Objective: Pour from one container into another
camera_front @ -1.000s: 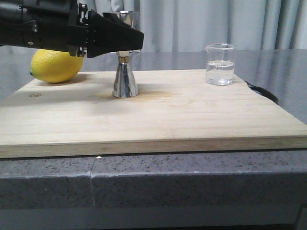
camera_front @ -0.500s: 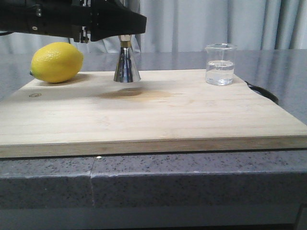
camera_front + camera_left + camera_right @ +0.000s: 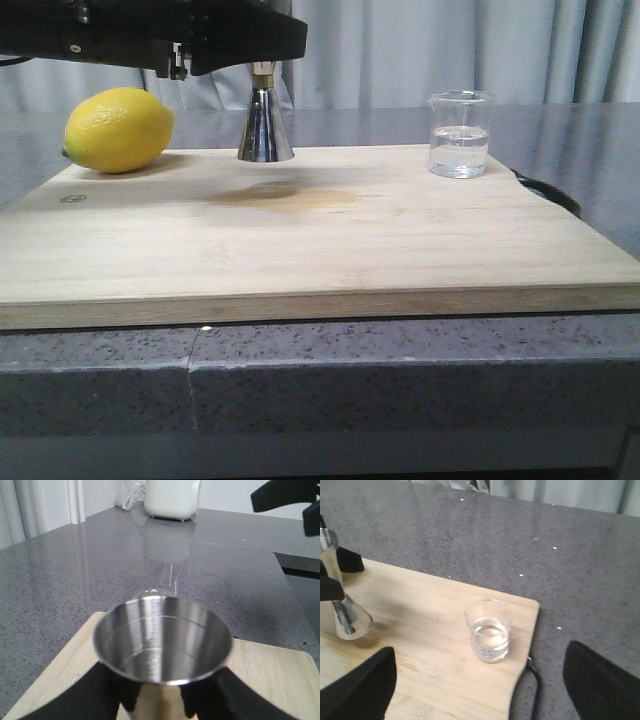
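The steel jigger [image 3: 265, 125] was held clear of the wooden cutting board [image 3: 300, 230] — its shadow could be seen on the wood beneath it. It was clamped at the upper cone by the left end effector [image 3: 262, 48], upright, its narrow gold waist showing just under the black fingers. From the left wrist view the open, shiny cup of the jigger [image 3: 163, 640] was seen between the two finger pads [image 3: 107, 692].

The glass beaker [image 3: 460, 134] was left standing on the board's far right corner, clear liquid in it, well apart from the jigger. In the right wrist view the beaker [image 3: 489, 629] was framed between the spread fingers of the right end effector [image 3: 480, 685] — open, nothing gripped. A lemon [image 3: 118, 130] lay on the board's far left corner, and the board rested on the grey desk [image 3: 320, 380].
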`<state>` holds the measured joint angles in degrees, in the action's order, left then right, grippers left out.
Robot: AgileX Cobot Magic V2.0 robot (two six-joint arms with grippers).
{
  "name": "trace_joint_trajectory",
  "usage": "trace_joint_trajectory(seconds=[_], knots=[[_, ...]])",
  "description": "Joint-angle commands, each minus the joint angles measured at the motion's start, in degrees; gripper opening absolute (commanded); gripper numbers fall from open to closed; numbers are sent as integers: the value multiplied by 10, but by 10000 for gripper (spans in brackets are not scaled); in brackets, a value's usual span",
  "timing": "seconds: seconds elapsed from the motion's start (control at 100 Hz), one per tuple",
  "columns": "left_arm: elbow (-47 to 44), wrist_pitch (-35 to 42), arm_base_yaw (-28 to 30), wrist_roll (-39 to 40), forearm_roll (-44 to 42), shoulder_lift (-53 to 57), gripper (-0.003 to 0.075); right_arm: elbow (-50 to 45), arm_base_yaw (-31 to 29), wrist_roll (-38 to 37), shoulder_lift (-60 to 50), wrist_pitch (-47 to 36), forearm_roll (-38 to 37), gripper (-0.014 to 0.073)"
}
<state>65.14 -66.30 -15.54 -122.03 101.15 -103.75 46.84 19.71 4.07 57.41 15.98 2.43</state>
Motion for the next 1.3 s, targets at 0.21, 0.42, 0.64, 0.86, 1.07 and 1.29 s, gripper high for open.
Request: trace_joint_trajectory(seconds=[0.21,0.42,0.64,0.86,1.07,1.29], knots=[[18,-50,-4,6,57,24,239,-22,31,6,118,-291,3,605],[18,-50,-4,6,57,24,239,-66,31,-4,183,-433,4,605],[18,-50,-4,6,57,24,239,-72,16,-4,238,-492,15,605],[18,-50,-4,6,57,24,239,-72,12,-5,294,-545,15,605],[18,-50,-4,6,57,24,239,-72,8,-5,329,-579,15,604],[18,-50,-4,6,57,24,239,-72,8,-5,332,-580,15,486]])
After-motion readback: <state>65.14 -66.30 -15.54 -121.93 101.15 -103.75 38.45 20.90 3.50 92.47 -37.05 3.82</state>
